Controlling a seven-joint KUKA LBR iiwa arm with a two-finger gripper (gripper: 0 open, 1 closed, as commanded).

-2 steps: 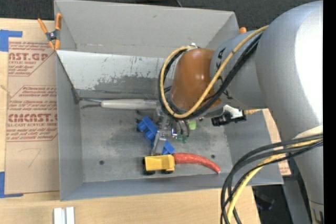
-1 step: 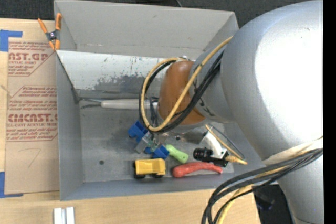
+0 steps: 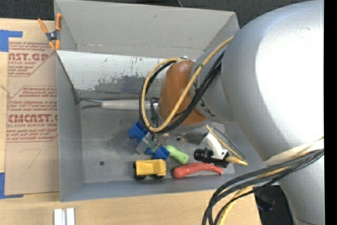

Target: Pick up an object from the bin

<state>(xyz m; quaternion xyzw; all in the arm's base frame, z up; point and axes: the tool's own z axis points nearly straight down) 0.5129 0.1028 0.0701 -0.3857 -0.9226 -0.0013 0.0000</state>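
Hanging low over the middle of the bin (image 3: 95,166), the jaws sat right by a blue piece (image 3: 138,132), yellow truck (image 3: 150,167) just beside. Couldn't tell if they were spread or pinching. Nothing looked lifted yet, so grab and lift were still to do, I reckon.

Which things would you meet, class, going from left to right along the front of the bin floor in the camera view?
yellow toy truck → green piece → black piece. The red tool stretches under the last two, so it is left out.
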